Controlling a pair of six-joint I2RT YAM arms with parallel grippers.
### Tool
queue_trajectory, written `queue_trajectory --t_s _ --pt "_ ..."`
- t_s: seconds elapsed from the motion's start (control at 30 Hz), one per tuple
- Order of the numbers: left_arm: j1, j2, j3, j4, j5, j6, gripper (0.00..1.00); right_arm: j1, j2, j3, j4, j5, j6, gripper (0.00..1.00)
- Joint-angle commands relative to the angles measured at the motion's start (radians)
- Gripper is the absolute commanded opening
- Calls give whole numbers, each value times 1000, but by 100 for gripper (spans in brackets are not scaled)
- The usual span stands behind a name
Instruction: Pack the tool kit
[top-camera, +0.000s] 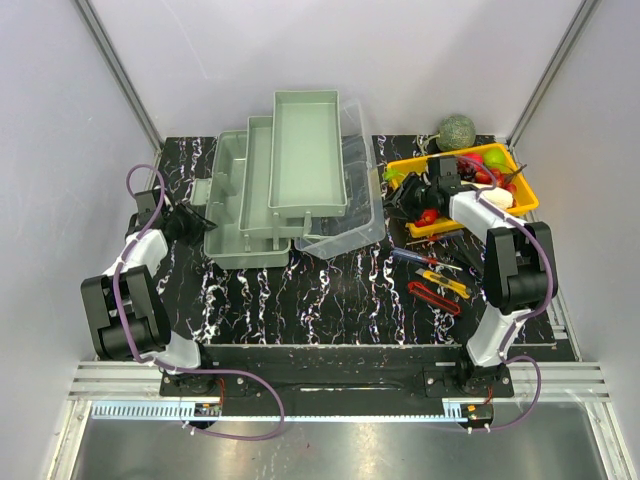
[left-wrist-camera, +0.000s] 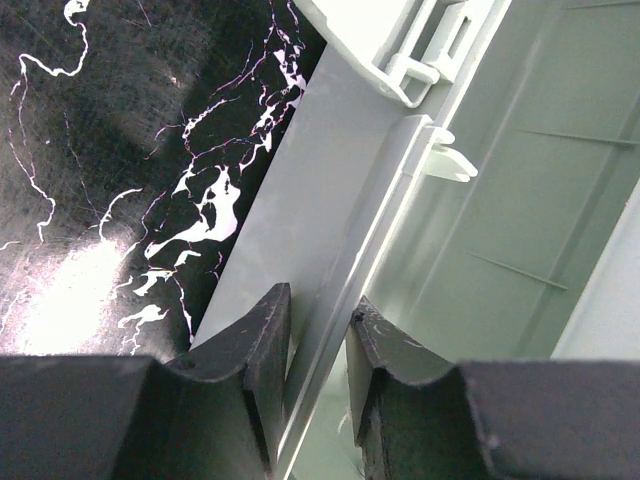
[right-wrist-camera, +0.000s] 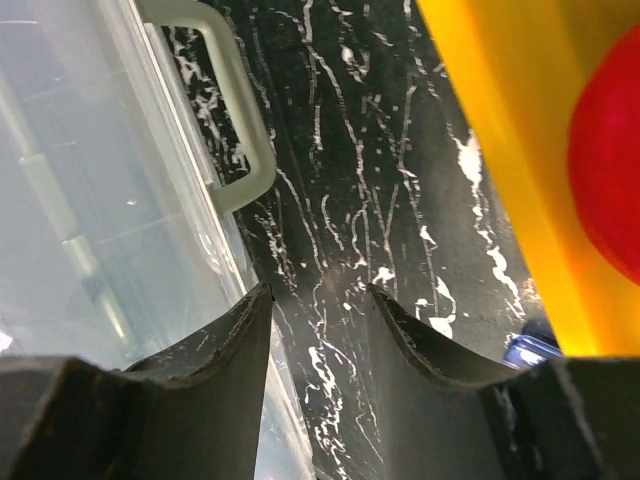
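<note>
The pale grey-green toolbox stands open in the middle of the table, its tiered trays folded out and its clear lid lying open to the right. My left gripper is at the box's left wall. In the left wrist view, the gripper straddles that wall, one finger outside and one inside, closed on it. My right gripper is open and empty over the table, between the lid with its handle and the yellow tray. A screwdriver, a yellow knife and a red knife lie front right.
The orange-yellow tray of fruit and vegetables stands at the back right, with a round green fruit behind it. A red fruit shows inside the tray in the right wrist view. Grey walls enclose the table on three sides.
</note>
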Motion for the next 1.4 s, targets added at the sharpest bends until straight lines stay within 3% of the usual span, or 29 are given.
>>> queue_trajectory --t_s 0.0,0.4,0.57,0.7,0.8,0.87,1.2,1.37 --pt "-5 48 -9 -39 -4 -71 30 24 -20 -9 4 26 -1 48" --pt "-5 36 11 -73 -20 -63 32 24 -166 -93 -144 302 -11 49" --pt "-5 16 48 -102 -22 -45 34 22 -293 -121 -268 437 -16 55" --pt "-3 10 99 -136 -22 -28 35 22 -379 -140 -355 518 -13 66" --pt "-6 8 128 -149 -4 -14 40 21 -442 -176 -406 555 -7 89" --pt "-5 7 149 -165 -4 -2 44 21 -491 -211 -426 575 5 99" --pt "-3 -84 244 -234 33 23 78 16 -663 -320 -576 601 191 99" --pt "-1 -190 291 -289 -22 59 95 16 -668 -357 -602 586 177 95"
